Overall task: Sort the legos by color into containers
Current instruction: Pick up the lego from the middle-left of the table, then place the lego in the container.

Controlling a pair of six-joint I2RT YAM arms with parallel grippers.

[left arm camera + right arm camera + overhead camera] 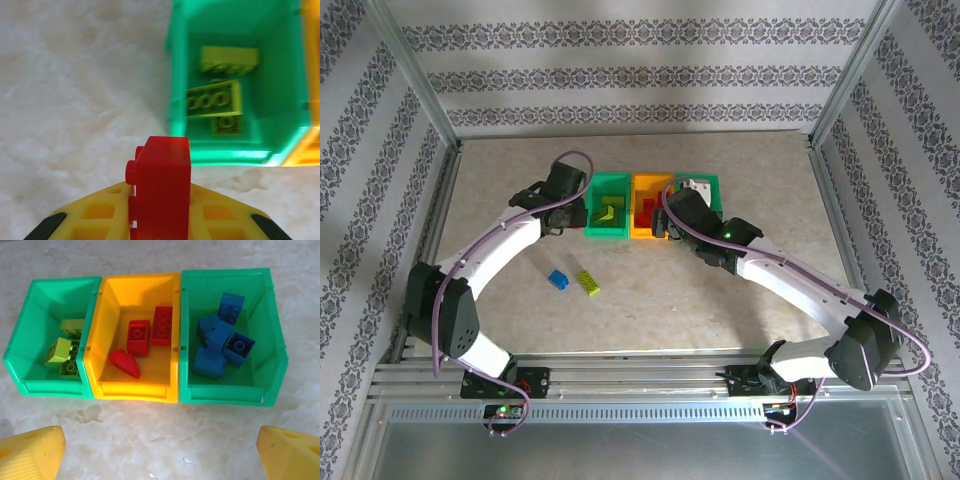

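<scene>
**Q:** Where is the red brick point(161, 180), and which way does it lie?

**A:** My left gripper point(159, 212) is clamped on it. Its long axis runs straight out from my fingers, with the studs to the left in the wrist view. It sits just short of the left green bin point(177, 75), over bare table point(75, 100).

**Q:** What is around it?

**A:** That bin lies ahead and to the right, with the orange bin point(307, 150) beyond it. Nearer my bases, a blue brick point(558, 279) and a yellow-green brick point(587, 283), the latter lying diagonally, rest just beside each other on the table. My right gripper point(160, 455) hangs before the bins with its fingers wide apart.

**Q:** And inside the bins?

**A:** Yellow-green bricks point(64, 347) in the left green bin, red bricks point(147, 332) in the orange bin, and blue bricks point(220, 342) in the right green bin point(225, 392)
</scene>
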